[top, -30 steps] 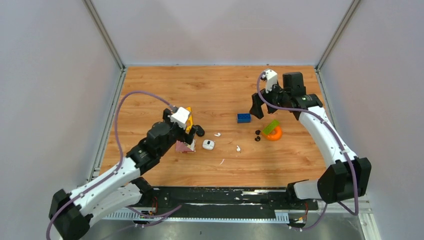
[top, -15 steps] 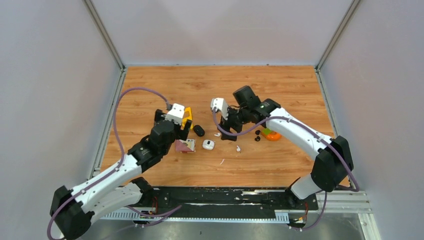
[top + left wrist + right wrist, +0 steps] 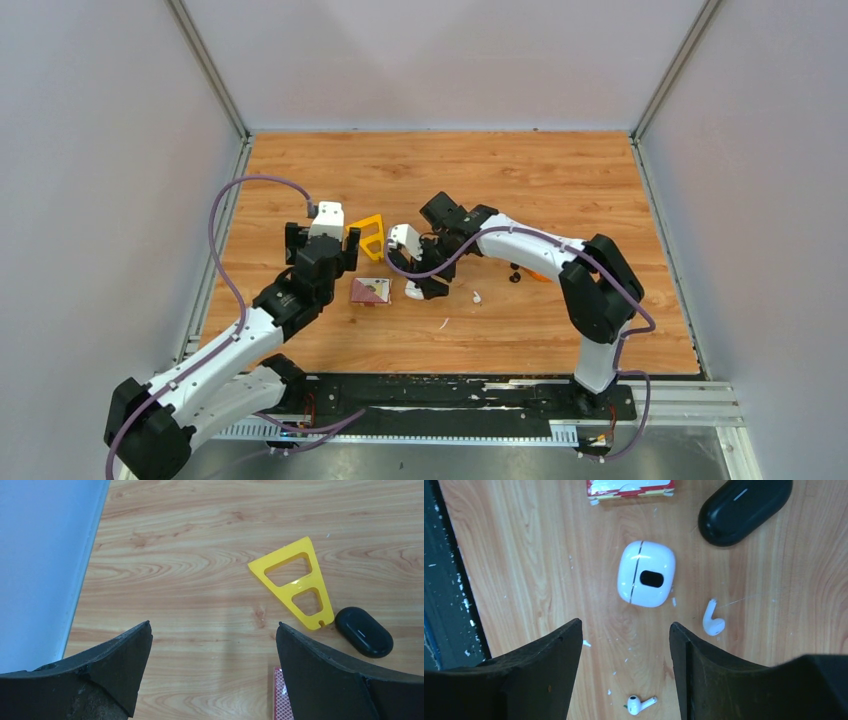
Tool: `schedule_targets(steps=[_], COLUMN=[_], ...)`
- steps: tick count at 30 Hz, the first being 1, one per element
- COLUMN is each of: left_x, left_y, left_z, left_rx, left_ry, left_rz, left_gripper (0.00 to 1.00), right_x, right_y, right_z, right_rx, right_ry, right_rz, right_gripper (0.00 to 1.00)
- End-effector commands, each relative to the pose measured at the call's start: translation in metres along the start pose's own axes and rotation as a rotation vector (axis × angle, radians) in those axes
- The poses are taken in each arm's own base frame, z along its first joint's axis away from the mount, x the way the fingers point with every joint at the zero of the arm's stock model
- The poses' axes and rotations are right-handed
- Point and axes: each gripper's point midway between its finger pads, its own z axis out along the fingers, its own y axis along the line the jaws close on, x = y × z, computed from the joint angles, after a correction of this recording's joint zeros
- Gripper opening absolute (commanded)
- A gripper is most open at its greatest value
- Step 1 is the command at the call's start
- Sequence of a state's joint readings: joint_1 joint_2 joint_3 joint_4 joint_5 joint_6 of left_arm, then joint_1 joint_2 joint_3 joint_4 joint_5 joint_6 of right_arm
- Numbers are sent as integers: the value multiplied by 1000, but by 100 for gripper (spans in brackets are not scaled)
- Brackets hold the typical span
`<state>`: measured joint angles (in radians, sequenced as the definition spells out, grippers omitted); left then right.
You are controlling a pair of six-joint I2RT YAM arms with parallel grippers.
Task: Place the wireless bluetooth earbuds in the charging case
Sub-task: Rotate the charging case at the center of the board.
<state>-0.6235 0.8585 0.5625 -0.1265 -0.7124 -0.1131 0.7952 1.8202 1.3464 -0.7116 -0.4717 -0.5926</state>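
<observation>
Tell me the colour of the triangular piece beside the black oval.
The triangular piece is bright yellow; clearest in the left wrist view.

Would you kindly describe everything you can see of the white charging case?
The charging case is a small, glossy white plastic rounded square with a thin dark seam across it and a dark oval patch on its upper face. It looks shut and lies flat on the wooden table, touching nothing else; an earbud lies nearby.

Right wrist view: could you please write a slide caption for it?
Open right pincer above white charging case, two loose earbuds and a black oval case beside it.
</observation>
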Motion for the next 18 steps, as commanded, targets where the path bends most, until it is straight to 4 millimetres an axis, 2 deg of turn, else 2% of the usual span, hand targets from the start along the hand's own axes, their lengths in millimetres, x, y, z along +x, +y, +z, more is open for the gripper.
schedule_targets(steps=[1,8,18], left_x=[-21,-20,-20], left_y=[-5,-5,-9], left_z=[0,3,5], left_rx=[16,4,21], left_ry=[-49,-43,-50], left_rz=[-91,-83,-72], left_gripper=[100,100,100], right_x=[-27,-25,-6], right_y=[-21,-29,-28], right_z=[4,22,37], right_rx=[38,31,23], right_ry=[-54,-31,1], right_rz=[-12,30,40], right_gripper=[66,71,71])
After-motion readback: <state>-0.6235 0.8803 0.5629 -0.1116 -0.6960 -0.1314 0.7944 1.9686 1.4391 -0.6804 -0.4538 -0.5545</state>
